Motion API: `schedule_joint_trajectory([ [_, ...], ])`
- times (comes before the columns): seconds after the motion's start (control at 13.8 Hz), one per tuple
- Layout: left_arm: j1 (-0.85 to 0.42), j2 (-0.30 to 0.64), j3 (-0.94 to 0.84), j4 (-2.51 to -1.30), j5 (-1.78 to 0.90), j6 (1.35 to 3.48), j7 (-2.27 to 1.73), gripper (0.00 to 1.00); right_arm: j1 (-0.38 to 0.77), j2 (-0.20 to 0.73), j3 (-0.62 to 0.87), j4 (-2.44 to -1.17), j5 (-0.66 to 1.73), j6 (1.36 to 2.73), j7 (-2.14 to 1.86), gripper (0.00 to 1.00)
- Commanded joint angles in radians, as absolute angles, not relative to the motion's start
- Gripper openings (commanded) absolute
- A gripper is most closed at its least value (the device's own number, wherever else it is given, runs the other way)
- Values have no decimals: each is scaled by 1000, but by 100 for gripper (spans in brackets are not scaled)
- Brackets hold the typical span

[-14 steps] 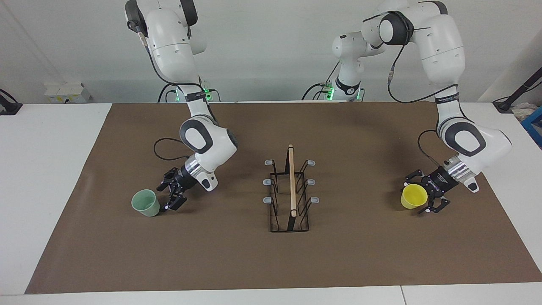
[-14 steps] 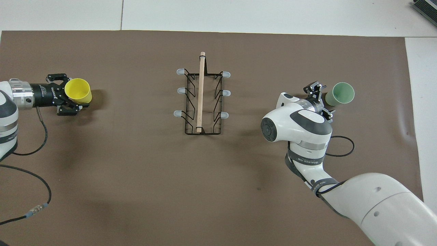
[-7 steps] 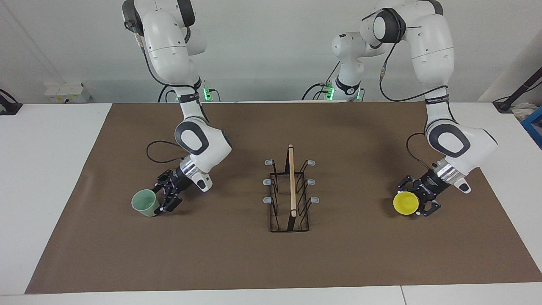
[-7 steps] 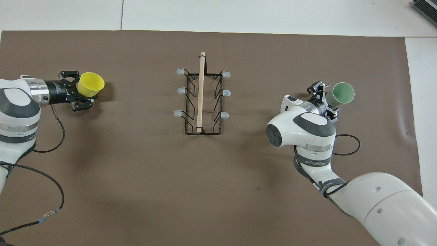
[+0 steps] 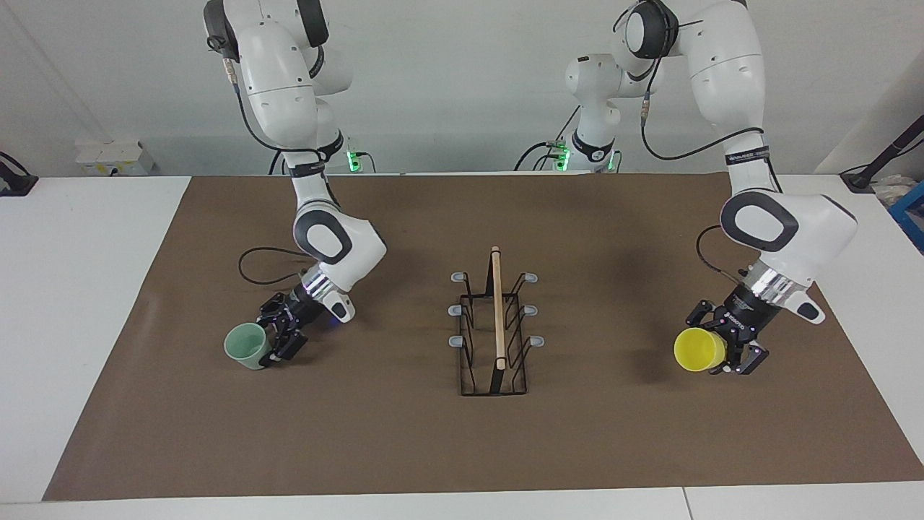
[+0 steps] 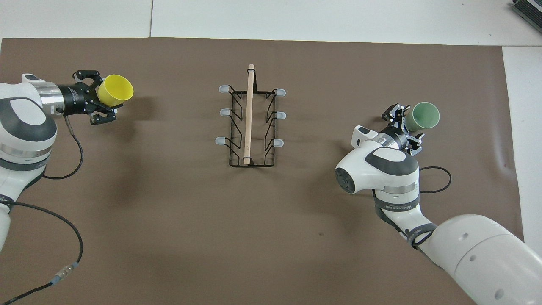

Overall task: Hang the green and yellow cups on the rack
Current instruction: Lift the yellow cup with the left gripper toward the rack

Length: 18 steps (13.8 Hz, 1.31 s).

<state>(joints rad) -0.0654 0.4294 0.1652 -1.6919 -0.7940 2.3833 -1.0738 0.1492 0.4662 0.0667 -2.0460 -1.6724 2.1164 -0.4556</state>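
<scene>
Cups of two colours sit at either end of the brown mat on the bench (image 5: 86, 289): the yellow cup (image 5: 699, 349) is bright, tapered and handleless, tipped on its side so its open mouth faces away from the claw, and it is lifted clear of the mat near the left arm's end of the bench. The left claw (image 5: 724, 348) is still closing on its lower wall. The green cup (image 5: 247, 346), pale mint and of the same shape, stands upright on the mat toward the right arm's end, mouth up. The right claw (image 5: 278, 341) is spread wide just beside it, fingers on either side of the wall, gripping nothing. The rack (image 5: 495, 325), narrow black wire with a light wooden rod along its top and three grey-tipped pegs per side, stands mid-mat between the two cups, well apart from both. Small writing on the arms' wrist bands cannot be read.
</scene>
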Motion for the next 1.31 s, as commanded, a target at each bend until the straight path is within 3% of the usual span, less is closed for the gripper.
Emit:
schedule_joint_trajectory([
  [0.0, -123, 402, 189, -1671, -634, 2407, -1088, 0, 129, 437, 72, -2077, -1709, 2138, -420, 100],
  [0.29, -182, 355, 192, -1652, -242, 2395, -1241, 0, 107, 439, 72, -2079, -1739, 2151, -394, 100],
  [0.8, -326, 247, 190, -1664, 119, 2255, -1250, 0, 87, 437, 72, -2098, -1828, 2174, -391, 100],
  [0.87, -362, 236, 190, -1672, 180, 2235, -1268, 0, 81, 437, 72, -2100, -1848, 2175, -391, 90],
  [0.95, -394, 229, 189, -1680, 245, 2230, -1307, 0, 80, 437, 72, -2099, -1851, 2178, -391, 72],
  [1.02, -431, 221, 190, -1693, 311, 2229, -1354, 0, 80, 437, 72, -2098, -1852, 2180, -391, 44],
  [1.09, -461, 212, 189, -1710, 369, 2224, -1406, 0, 80, 437, 72, -2098, -1852, 2180, -391, 29],
  [1.16, -498, 195, 189, -1736, 427, 2221, -1454, 0, 80, 437, 74, -2097, -1852, 2178, -391, 20],
  [1.24, -532, 183, 189, -1762, 484, 2220, -1492, 0, 84, 437, 74, -2092, -1844, 2178, -393, 18],
])
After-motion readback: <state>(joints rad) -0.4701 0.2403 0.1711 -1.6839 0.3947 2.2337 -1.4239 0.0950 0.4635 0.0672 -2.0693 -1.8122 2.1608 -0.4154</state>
